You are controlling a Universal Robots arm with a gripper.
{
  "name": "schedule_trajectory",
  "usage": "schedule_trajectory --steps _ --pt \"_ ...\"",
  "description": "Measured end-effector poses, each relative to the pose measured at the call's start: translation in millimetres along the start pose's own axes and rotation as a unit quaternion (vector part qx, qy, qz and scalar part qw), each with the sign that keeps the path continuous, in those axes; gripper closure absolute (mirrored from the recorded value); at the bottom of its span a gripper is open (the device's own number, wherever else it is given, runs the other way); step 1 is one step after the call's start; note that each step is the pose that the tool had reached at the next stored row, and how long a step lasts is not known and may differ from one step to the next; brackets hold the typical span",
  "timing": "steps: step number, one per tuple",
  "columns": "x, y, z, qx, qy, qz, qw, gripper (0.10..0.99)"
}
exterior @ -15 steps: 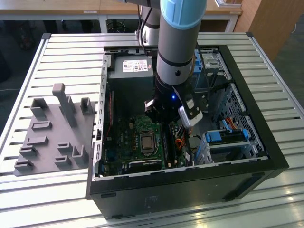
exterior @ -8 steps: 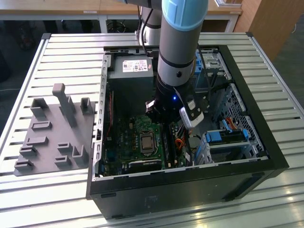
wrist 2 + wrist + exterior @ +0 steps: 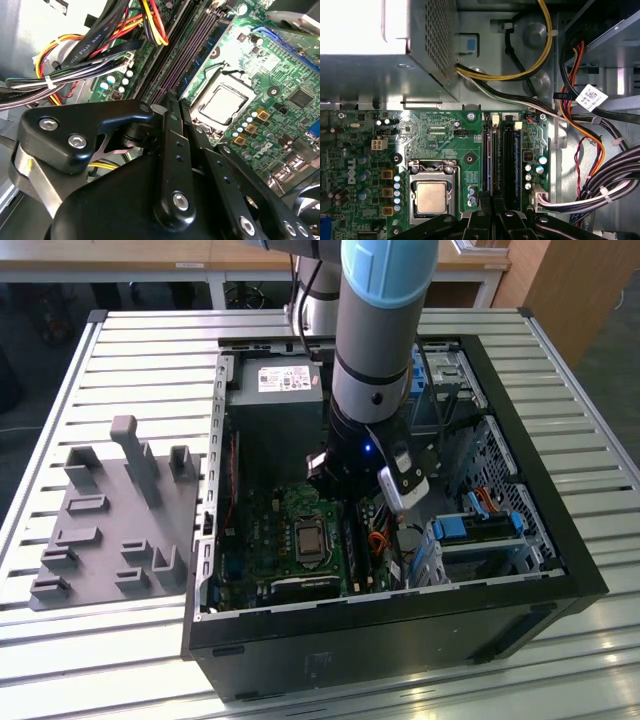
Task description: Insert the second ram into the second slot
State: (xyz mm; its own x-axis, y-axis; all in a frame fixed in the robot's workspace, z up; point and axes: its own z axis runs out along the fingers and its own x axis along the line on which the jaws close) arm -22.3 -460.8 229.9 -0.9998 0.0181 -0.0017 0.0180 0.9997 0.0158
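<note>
Two memory sticks already appear seated in the slots (image 3: 501, 157) beside the processor (image 3: 432, 196) in the first wrist view, the second ram (image 3: 516, 155) upright in its slot. I hold the claw (image 3: 172, 107) directly above those slots, its fingers (image 3: 170, 125) drawn together with nothing visible between them, a posture I judge suited to pressing down. The case (image 3: 560, 540) lies open on the slatted surface (image 3: 130, 360).
</note>
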Motion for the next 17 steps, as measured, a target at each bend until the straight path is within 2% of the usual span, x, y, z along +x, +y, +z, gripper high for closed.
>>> schedule_trajectory --steps 17 --pt "-4.7 0.0 3.4 0.0001 0.0006 -0.001 1.0000 0.949"
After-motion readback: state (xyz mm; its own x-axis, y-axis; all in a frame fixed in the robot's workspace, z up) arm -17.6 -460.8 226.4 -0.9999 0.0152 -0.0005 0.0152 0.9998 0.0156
